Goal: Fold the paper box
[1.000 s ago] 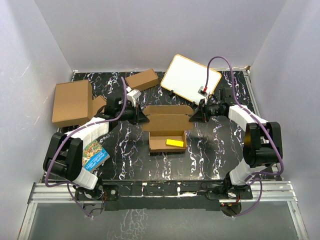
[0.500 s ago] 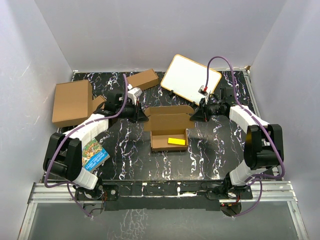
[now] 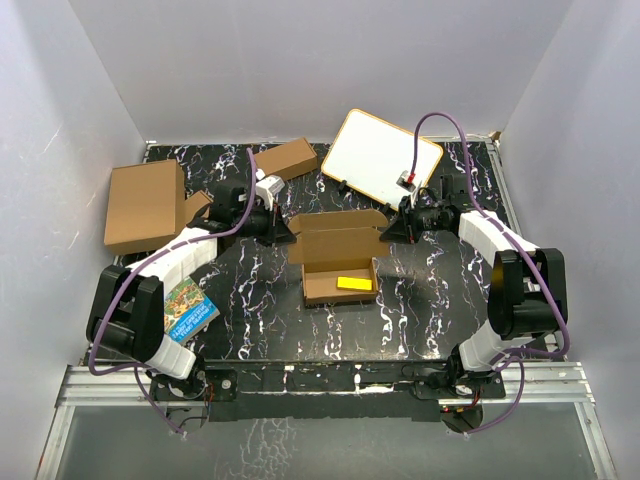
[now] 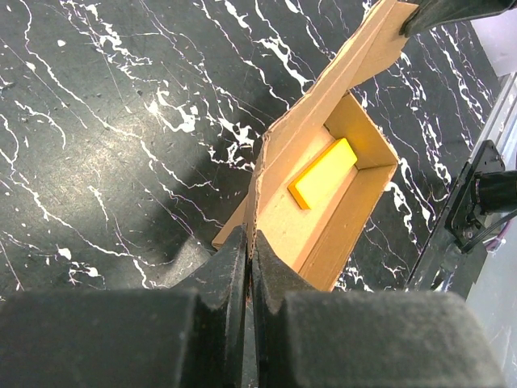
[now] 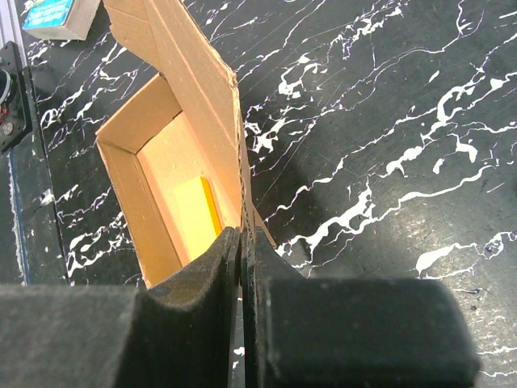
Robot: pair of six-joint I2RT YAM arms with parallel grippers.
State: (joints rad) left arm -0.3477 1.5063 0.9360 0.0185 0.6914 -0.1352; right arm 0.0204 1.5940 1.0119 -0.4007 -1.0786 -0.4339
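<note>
The paper box (image 3: 338,262) is a plain brown cardboard mailer in the middle of the table, its tray open upward with a yellow block (image 3: 352,283) inside and its lid standing up at the back. My left gripper (image 3: 284,230) is shut on the lid's left edge. My right gripper (image 3: 388,232) is shut on the lid's right edge. In the left wrist view the fingers (image 4: 234,267) pinch the cardboard edge of the box (image 4: 323,218). In the right wrist view the fingers (image 5: 226,259) pinch the box (image 5: 145,170) in the same way.
A bigger brown carton (image 3: 145,205) lies at the far left, a small brown box (image 3: 284,158) behind the left gripper. A white board with a wooden frame (image 3: 385,158) leans at the back right. A colourful booklet (image 3: 188,307) lies at the near left.
Both grippers have hardly moved, with the lid held between them. The box has shifted slightly and the lid stands much as before.
</note>
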